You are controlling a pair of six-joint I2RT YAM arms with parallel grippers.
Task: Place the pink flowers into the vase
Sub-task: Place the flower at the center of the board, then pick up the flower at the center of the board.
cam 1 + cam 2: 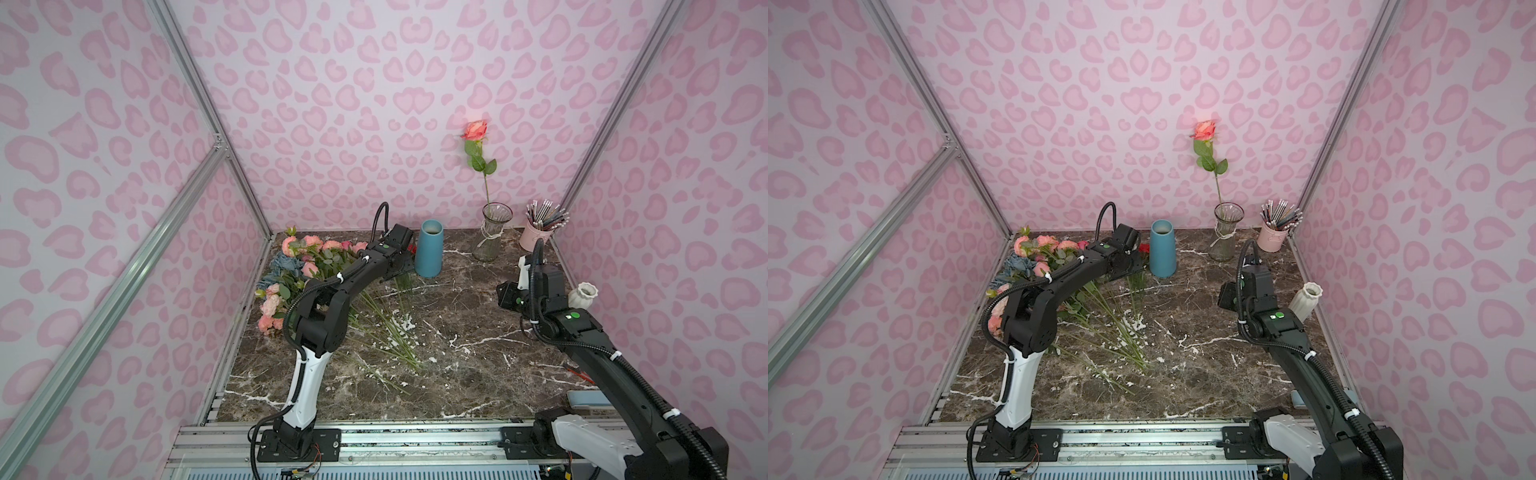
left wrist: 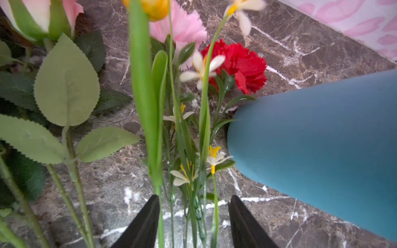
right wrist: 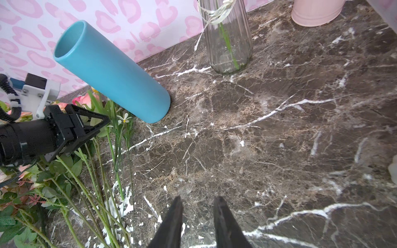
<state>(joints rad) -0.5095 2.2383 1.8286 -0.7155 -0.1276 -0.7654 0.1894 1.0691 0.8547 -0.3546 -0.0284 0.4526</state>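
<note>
The pink flowers [image 1: 309,249] lie in a heap at the table's back left, stems fanned toward the middle. One pink rose [image 1: 474,130] stands in the clear glass vase [image 1: 492,232] at the back right. My left gripper [image 2: 194,199] hovers low over the stems beside the blue vase [image 2: 322,139]. It is open, with several thin green stems of a white-and-yellow sprig [image 2: 199,68] loose between its fingers. A pink carnation [image 2: 184,28] and a pink rose [image 2: 64,8] lie beyond. My right gripper [image 3: 197,200] is open over bare marble, holding nothing.
A red carnation [image 2: 240,64] lies by the blue vase [image 1: 430,249]. Blue-grey blooms [image 1: 286,266] sit in the heap. A white ribbed vase [image 1: 582,295] and a pink cup of pencils [image 1: 536,232] stand along the right wall. Patterned walls close three sides.
</note>
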